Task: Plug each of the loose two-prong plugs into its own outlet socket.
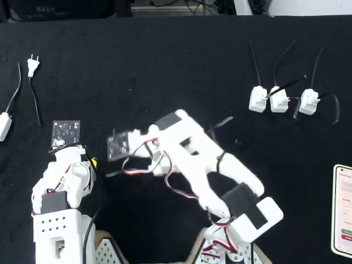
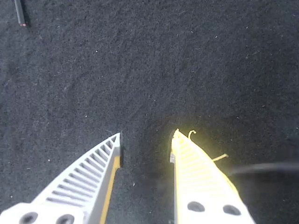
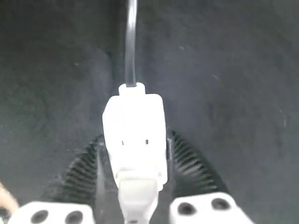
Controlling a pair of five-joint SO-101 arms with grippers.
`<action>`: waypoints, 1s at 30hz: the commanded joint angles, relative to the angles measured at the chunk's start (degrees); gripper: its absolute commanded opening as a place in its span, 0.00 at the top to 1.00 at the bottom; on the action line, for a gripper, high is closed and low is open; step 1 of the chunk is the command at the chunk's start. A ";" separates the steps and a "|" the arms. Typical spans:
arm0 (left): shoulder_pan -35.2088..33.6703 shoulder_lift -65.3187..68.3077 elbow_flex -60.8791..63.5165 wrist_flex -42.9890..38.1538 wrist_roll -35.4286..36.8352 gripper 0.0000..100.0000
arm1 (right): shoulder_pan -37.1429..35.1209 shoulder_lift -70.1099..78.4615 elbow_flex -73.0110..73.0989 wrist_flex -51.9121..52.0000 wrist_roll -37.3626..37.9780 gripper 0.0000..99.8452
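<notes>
So, my right gripper (image 3: 135, 140) was clamped on a white block (image 3: 134, 126). It was smooth hard plastic, boxy with rounded corners, with two tiny slots on its face. A round cord (image 3: 131, 42) left its far end, heading straight away from me (plug or socket, I honestly couldn't tell from that angle). The dark ribbed fingers (image 3: 189, 161) pressed on both long sides, so the block's long axis ran in line with the gripper. In the high view that arm reached to just left of centre.

My left gripper (image 2: 146, 135) was spread open with nothing between its tips, just fuzzy black cloth (image 2: 140, 56) underneath.

Here's what I figured the next move hung on. The loose two-prong plug (image 1: 33, 65) lay in the upper left of the high view, up and left of both grippers. Its prongs pointed at the top edge and its thin black cable (image 1: 35, 102) trailed downward, so its long axis ran nearly up-down. My left arm was the nearer one.

Three white sockets (image 1: 279, 100) sat in a row at upper right, well apart from that plug. Another white socket-looking piece (image 1: 4, 125) lay at the left edge.
</notes>
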 commanded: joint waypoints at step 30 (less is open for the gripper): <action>-0.57 -0.53 -0.75 0.09 0.53 0.82 | 44.92 22.20 -56.40 16.44 -43.34 0.99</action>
